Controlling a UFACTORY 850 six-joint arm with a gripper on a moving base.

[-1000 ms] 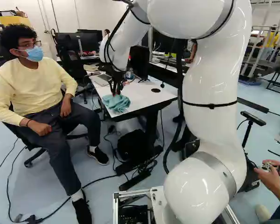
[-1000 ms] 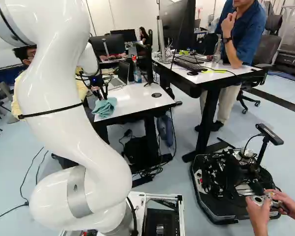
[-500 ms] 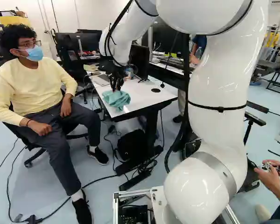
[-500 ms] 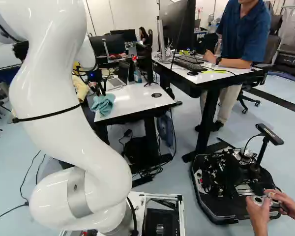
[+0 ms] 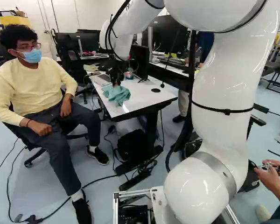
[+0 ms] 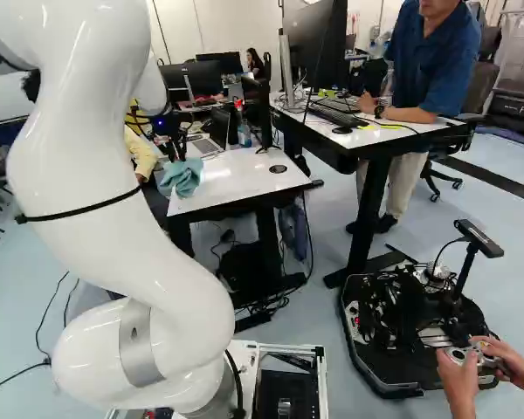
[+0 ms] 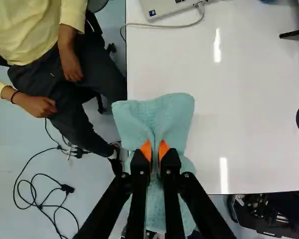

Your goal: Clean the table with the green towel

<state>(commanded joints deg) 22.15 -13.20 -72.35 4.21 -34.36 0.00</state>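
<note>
My gripper (image 5: 115, 83) is over the left side of the white table (image 5: 142, 95), pointing down. From it the green towel (image 5: 116, 95) spreads in loose folds. Seen from the wrist, the gripper (image 7: 155, 153) is shut on the bunched middle of the towel (image 7: 162, 117), a fold pinched between the orange pads. The cloth reaches past the table's side edge near the seated person, and part of it lies under the fingers. Whether its lower side touches the tabletop I cannot tell.
A laptop (image 6: 205, 147) and a spray bottle (image 6: 244, 127) stand at the table's far end, near a monitor. A person (image 5: 37, 88) sits right beside the table. To the right are a taller desk (image 6: 367, 131) and a low black machine with a mast (image 6: 410, 323).
The arm has shifted, and the gripper has lifted the towel higher above the table. Its folds hang differently. The base has not moved.
</note>
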